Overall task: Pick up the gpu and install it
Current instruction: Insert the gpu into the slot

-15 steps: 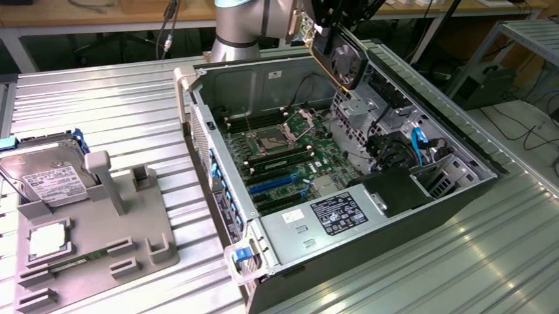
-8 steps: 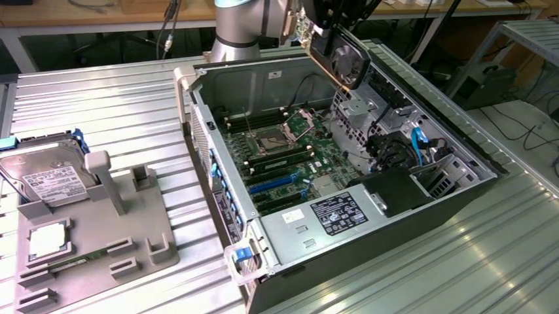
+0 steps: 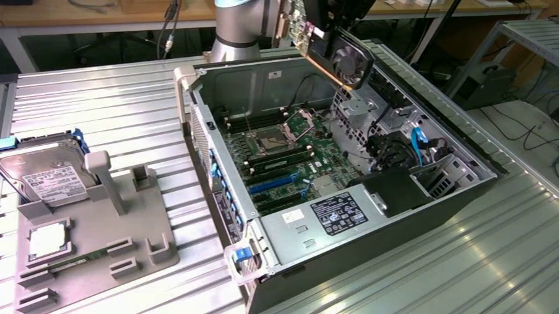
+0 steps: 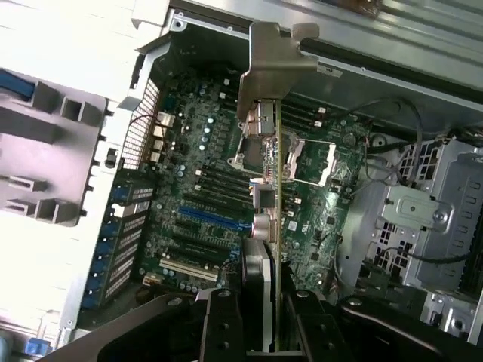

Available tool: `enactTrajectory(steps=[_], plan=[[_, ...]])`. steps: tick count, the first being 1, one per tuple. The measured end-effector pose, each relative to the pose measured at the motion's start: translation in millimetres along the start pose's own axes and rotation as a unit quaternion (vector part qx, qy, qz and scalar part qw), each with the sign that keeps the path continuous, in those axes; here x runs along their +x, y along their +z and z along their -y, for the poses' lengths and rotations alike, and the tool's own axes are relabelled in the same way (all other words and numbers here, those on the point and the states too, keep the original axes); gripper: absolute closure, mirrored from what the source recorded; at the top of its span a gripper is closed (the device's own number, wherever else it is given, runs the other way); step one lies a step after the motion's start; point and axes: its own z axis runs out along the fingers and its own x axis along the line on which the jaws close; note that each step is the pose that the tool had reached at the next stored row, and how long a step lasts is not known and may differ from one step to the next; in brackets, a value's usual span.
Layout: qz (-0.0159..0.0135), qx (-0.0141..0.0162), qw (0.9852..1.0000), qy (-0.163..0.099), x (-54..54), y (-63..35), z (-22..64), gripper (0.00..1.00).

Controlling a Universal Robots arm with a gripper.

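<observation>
The claw is pinching the gpu, its two black fingers pressed against the card's opposite faces. In the wrist view the card is seen edge-on, its silver end bracket pointing away from the claw.

In the exterior view the gpu hangs in the air, tilted, above the far rim of the open computer case, with its round black fan facing outward. It is clear of the motherboard inside the case and touches none of the blue slots. The grey arm stands just behind the case.

The case lies on its side on the ribbed metal tabletop. Beside the case, on the exterior view's left, a grey holder carries a silver hard drive and a small square chip.
</observation>
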Motion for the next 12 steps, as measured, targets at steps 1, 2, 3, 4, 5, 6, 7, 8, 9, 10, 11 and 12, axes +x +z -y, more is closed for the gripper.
enactTrajectory(steps=[1, 2, 3, 4, 5, 6, 7, 8, 9, 10, 11, 12], plan=[[-0.001, -0.0004, 0.9999, -0.017, 0.0, 0.5, 0.0, 0.72], [-0.0016, -0.0007, 0.9996, -0.027, 0.0, 0.8, 0.1, 0.72], [-0.0021, -0.0009, 0.9993, -0.037, 0.0, 1.1, 0.1, 0.72], [-0.0027, -0.0011, 0.9989, -0.046, 0.1, 1.4, 0.1, 0.72], [-0.0032, -0.0014, 0.9984, -0.056, 0.1, 1.6, 0.1, 0.72], [-0.0038, -0.0016, 0.9978, -0.066, 0.1, 1.8, 0.1, 0.72], [-0.0043, -0.0018, 0.9972, -0.075, 0.0, 1.9, 0.1, 0.72], [-0.0049, -0.0021, 0.9964, -0.085, 0.1, 2.2, 0.1, 0.72], [-0.0055, -0.0023, 0.9955, -0.095, 0.1, 2.4, 0.1, 0.72], [-0.0074, -0.0031, 0.9918, -0.127, 0.1, 3.1, 0.2, 0.72], [-0.0079, -0.0033, 0.9906, -0.137, 0.1, 3.4, 0.2, 0.72], [-0.0084, -0.0035, 0.9894, -0.145, 0.1, 3.5, 0.2, 0.72]])
